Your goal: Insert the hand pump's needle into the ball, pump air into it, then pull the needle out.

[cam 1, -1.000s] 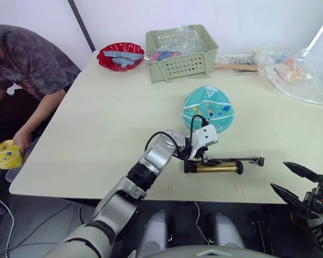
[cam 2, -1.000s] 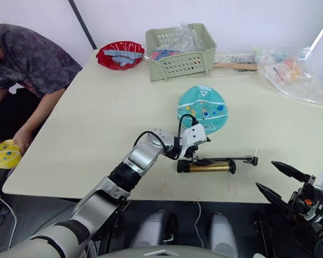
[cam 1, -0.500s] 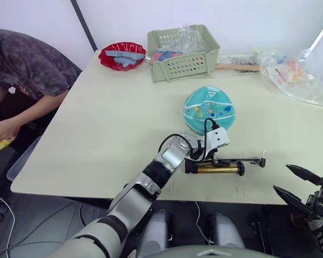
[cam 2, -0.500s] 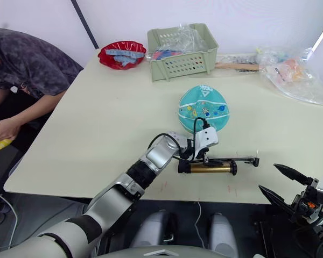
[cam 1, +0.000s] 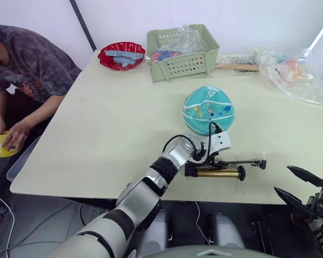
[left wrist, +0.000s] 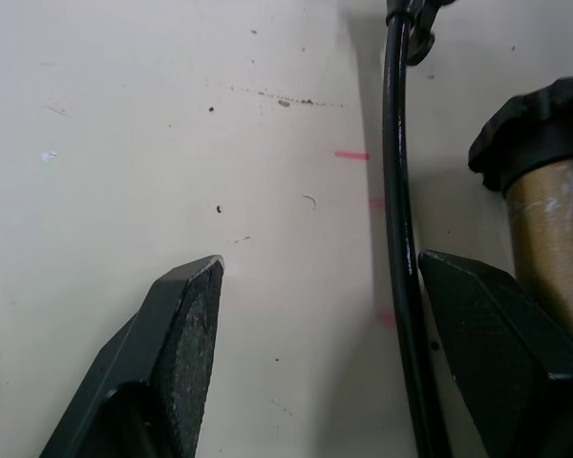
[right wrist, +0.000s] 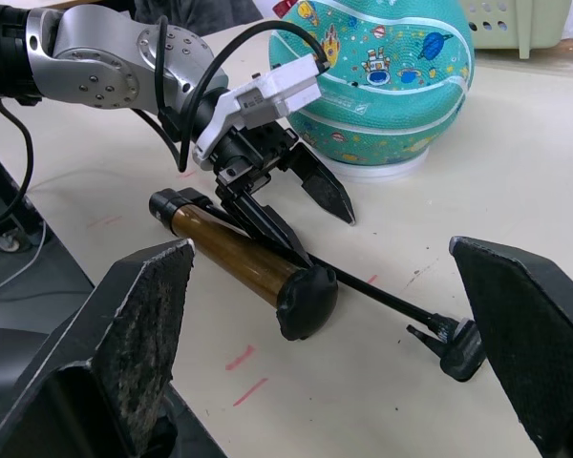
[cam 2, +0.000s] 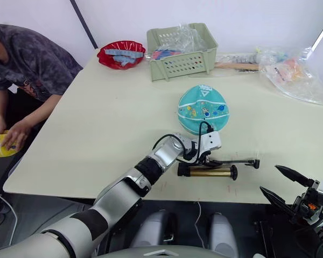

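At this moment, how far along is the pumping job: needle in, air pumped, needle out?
Nothing looks done yet. The hand pump lies flat on the table, its needle pointing up, clear of the ball. In hand: the left end effector, open, reaches down beside the pump's hose, gripping nothing. The right end effector waits open off the table's edge. Inserting, pumping and withdrawing are all left.

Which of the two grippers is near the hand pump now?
The left gripper, open, its fingers astride the hose beside the hand pump. The right gripper hangs off the table's edge.
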You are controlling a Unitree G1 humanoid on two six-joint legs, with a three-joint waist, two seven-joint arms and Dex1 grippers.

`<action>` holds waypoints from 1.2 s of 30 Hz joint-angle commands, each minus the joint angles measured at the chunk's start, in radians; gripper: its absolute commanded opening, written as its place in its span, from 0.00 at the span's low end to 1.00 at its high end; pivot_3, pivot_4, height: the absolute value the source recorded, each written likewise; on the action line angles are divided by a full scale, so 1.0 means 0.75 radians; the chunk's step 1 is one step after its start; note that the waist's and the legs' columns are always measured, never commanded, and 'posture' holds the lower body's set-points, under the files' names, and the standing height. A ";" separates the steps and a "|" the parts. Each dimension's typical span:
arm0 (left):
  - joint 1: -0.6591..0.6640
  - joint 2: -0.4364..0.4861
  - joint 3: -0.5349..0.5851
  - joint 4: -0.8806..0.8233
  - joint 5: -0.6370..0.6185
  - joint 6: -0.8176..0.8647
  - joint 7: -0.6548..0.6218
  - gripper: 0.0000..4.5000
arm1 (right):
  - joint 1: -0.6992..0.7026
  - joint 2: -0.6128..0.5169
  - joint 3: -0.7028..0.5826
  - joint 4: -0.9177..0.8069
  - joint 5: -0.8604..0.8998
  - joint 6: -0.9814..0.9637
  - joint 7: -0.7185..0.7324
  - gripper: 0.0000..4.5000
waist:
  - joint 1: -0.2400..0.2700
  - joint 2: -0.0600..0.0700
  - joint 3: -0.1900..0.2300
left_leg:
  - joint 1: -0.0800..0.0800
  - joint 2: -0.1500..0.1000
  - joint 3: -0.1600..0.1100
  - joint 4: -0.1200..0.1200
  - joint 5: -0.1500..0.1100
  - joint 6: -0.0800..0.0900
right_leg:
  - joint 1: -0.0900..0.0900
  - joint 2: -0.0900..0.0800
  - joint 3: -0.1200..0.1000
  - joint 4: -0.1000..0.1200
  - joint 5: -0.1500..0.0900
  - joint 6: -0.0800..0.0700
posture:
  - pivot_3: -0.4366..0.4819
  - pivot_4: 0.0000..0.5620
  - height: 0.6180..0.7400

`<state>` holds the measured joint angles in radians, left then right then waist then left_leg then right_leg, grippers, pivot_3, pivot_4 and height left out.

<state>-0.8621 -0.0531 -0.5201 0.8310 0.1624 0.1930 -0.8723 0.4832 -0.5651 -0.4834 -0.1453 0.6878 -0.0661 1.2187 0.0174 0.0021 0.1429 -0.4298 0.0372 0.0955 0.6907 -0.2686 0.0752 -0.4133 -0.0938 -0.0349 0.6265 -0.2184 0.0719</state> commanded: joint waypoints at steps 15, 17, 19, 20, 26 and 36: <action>-0.099 -0.073 -0.029 0.238 0.127 -0.152 -0.118 0.17 | -0.019 -0.004 -0.036 0.057 -0.019 -0.060 0.027 1.00 | 0.001 -0.002 0.001 | 0.000 0.000 -0.001 0.001 0.000 0.000 | 0.000 0.000 0.000 0.000 0.000 0.000 | 0.48 0.27 1.00; -0.097 -0.076 -0.023 0.240 0.128 -0.155 -0.118 0.05 | -0.021 -0.002 -0.033 0.054 -0.020 -0.058 0.023 1.00 | 0.001 -0.002 0.000 | 0.000 0.000 -0.001 0.001 0.000 0.000 | 0.001 0.000 -0.001 0.000 0.000 0.000 | 0.48 0.27 1.00; -0.094 -0.078 -0.016 0.239 0.127 -0.160 -0.118 0.05 | -0.022 -0.001 -0.031 0.049 -0.020 -0.057 0.019 1.00 | 0.001 -0.002 0.001 | 0.000 0.000 -0.001 0.001 0.000 0.000 | 0.001 0.000 -0.001 0.000 0.000 0.000 | 0.48 0.27 1.00; -0.089 -0.081 -0.004 0.231 0.118 -0.157 -0.115 0.05 | -0.022 0.000 -0.030 0.046 -0.020 -0.055 0.017 1.00 | 0.001 -0.002 0.001 | 0.000 0.000 -0.001 0.001 0.000 0.000 | 0.001 0.000 -0.001 0.000 0.000 0.000 | 0.48 0.27 1.00; -0.040 -0.072 0.072 0.117 0.052 -0.177 -0.121 0.05 | -0.025 0.007 -0.035 0.026 -0.006 -0.039 -0.010 1.00 | -0.001 -0.001 0.000 | 0.000 0.000 -0.001 0.001 0.000 0.000 | 0.000 -0.001 -0.001 0.000 0.000 0.000 | 0.48 0.27 1.00; 0.147 -0.005 0.157 -0.277 -0.059 -0.192 -0.134 0.05 | -0.083 0.027 -0.031 -0.066 0.082 0.090 -0.148 1.00 | -0.002 0.001 -0.001 | 0.000 0.002 -0.001 0.001 0.000 0.000 | 0.000 -0.002 -0.001 0.000 0.000 0.000 | 0.48 0.27 1.00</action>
<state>-0.7555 -0.0562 -0.4215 0.6928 0.1513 0.0748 -0.9722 0.4253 -0.5470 -0.4833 -0.1621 0.7164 -0.0136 1.1248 0.0163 0.0026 0.1423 -0.4301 0.0387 0.0949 0.6918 -0.2686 0.0752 -0.4129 -0.0953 -0.0354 0.6269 -0.2181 0.0718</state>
